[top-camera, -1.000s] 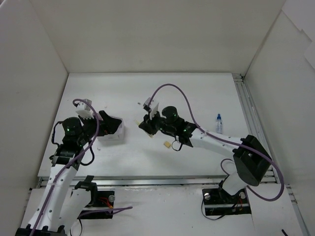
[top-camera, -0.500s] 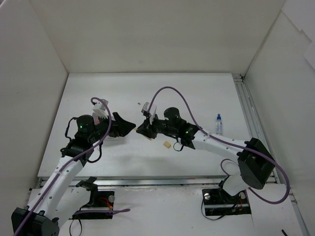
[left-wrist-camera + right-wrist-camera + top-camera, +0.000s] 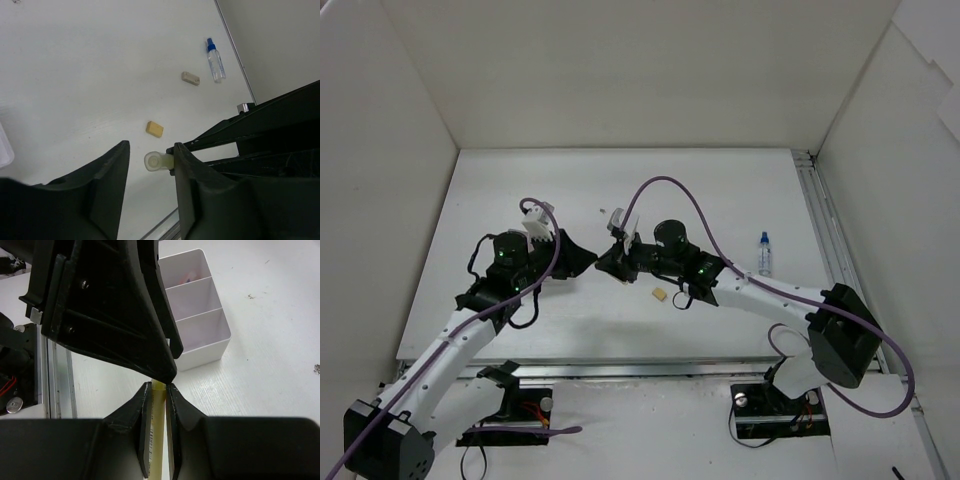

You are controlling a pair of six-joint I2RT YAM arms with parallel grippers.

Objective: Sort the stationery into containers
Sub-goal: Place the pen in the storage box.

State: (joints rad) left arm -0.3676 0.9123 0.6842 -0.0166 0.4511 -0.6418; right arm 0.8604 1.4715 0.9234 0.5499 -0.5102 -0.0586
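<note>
Left pincer (image 3: pixel 588 260) just before right pincer (image 3: pixel 606 263)

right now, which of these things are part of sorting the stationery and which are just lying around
Part of the job: yellow pen held in the right gripper, tan eraser, off-white eraser, white box with compartments.
Just lying about: spray bottle with a blue cap.

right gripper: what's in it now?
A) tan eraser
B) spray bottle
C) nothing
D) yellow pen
D: the right wrist view shows the right gripper shut on a yellow pen, while the left wrist view shows the tan eraser and the spray bottle lying loose on the table.
</note>
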